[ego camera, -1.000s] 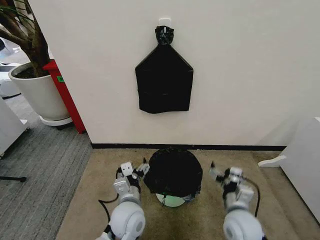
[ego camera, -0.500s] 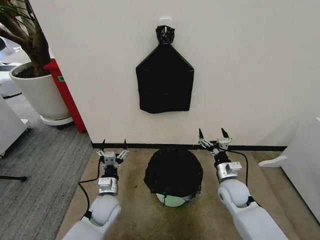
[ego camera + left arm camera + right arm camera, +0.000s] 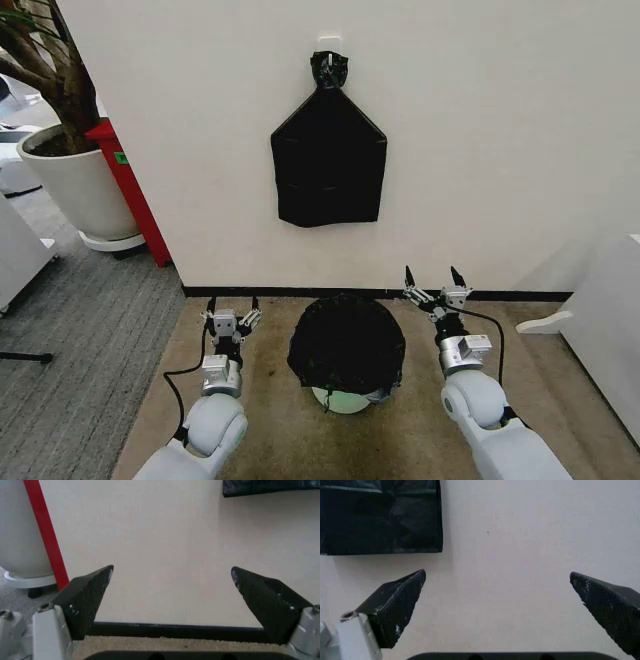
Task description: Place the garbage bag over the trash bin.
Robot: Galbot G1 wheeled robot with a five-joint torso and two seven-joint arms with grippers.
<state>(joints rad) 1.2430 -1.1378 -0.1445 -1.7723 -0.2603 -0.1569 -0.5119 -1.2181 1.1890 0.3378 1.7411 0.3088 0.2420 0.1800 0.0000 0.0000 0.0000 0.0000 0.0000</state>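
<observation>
One garbage bag point(image 3: 346, 342) drapes over the one trash bin point(image 3: 345, 401) on the carpet by the wall. Two end effectors flank it, apart from it: left end effector point(image 3: 231, 305) and right end effector point(image 3: 432, 276), both spread wide, holding nothing.

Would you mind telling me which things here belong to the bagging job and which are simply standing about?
Part of the job:
- garbage bag, draped over the bin
- trash bin, showing below the bag
- left gripper, open, beside the bag
- right gripper, open, on the bag's other side

Just standing about:
- black bundle hung on the wall
- plant pot
- red panel beside the pot
</observation>
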